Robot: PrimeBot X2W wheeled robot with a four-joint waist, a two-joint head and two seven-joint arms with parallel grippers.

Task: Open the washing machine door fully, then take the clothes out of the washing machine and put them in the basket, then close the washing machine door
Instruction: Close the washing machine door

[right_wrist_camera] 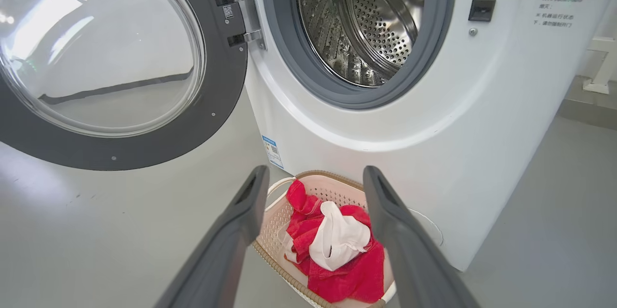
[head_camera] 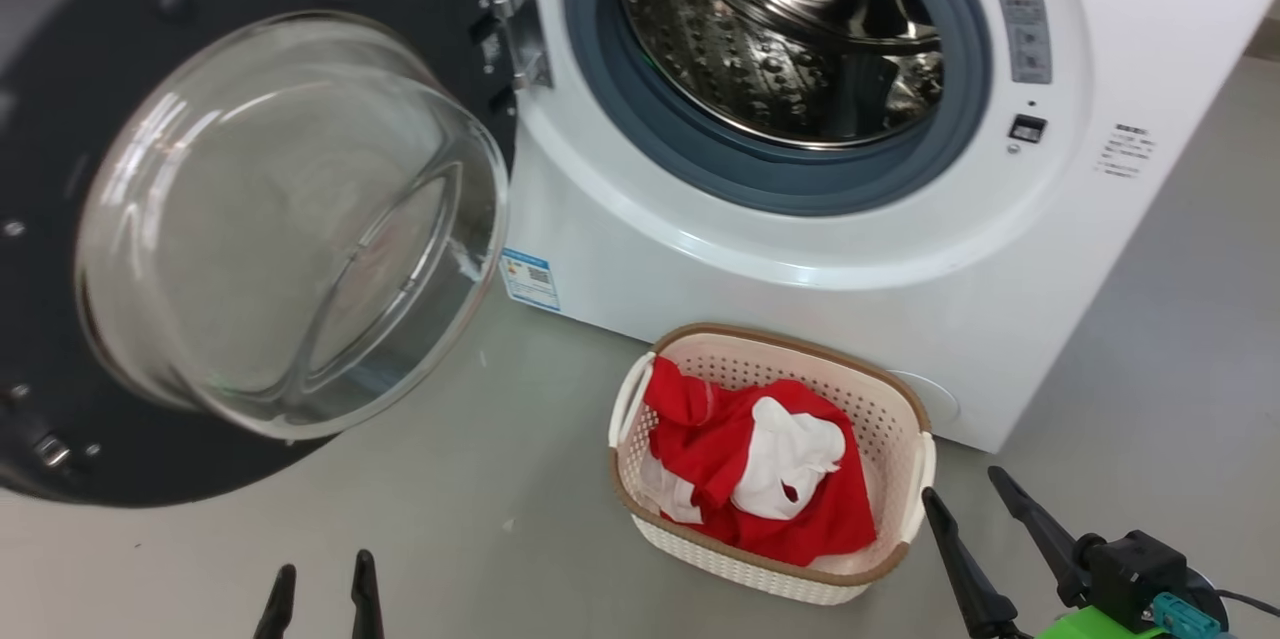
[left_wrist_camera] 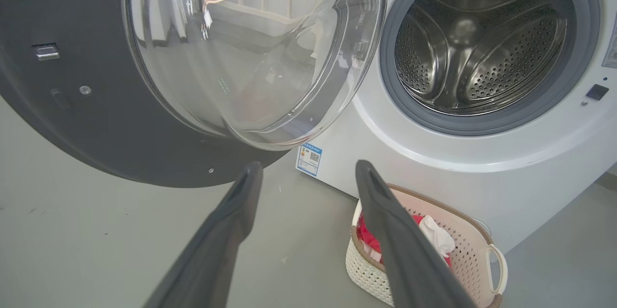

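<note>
Steel drum (head_camera: 780, 29) empty; clothes (head_camera: 760, 469) sit in the basket (head_camera: 800, 344) before the washing machine (head_camera: 800, 249). Left gripper (head_camera: 325, 564), right gripper (head_camera: 962, 484): fingers spread, empty. I'd push the washing machine door (head_camera: 250, 219), left of it, at its free edge.

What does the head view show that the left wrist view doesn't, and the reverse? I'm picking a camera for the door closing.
Head view: the door hinge, the open right gripper, and the clothes unobstructed in the basket. Left wrist view: the drum's back wall, seen straight on, no garment on it. Both: the washing machine door standing open, the blue label sticker, the open left gripper.
</note>
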